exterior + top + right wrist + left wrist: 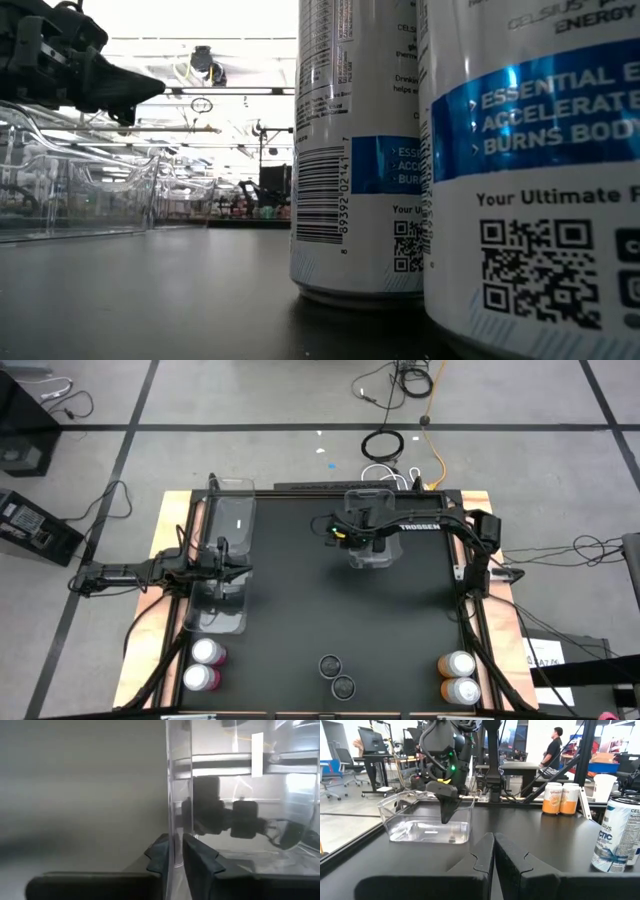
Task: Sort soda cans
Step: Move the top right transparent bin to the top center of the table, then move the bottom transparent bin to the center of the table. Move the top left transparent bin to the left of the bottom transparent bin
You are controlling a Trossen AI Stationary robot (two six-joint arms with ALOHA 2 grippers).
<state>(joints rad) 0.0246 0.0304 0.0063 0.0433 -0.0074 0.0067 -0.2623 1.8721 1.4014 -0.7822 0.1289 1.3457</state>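
Six cans stand upright near the table's near edge: two pink [204, 664] at the left, two dark-topped ones [337, 675] in the middle, with white and blue bodies [360, 150] in the low view, and two orange [459, 677] at the right. My right gripper [174, 851] is over the table's middle far part, shut on a clear plastic bin [368, 548]. My left gripper [493, 854] is shut and hovers at the left, over the clear bins [222, 560] there, touching nothing that I can see. My right gripper pinches the clear bin's side wall [175, 820] at its rim, one finger inside the bin and one outside. In the left wrist view its fingers [447, 805] come from above, pointing down. The bin stays upright; its bottom [427, 834] seems to rest on the table.
Clear bins [232, 520] lie along the table's left side under the left arm. The dark tabletop [400, 620] between the bins and the row of cans is bare. Cables lie on the floor beyond the far edge. A person [553, 745] stands in the room behind.
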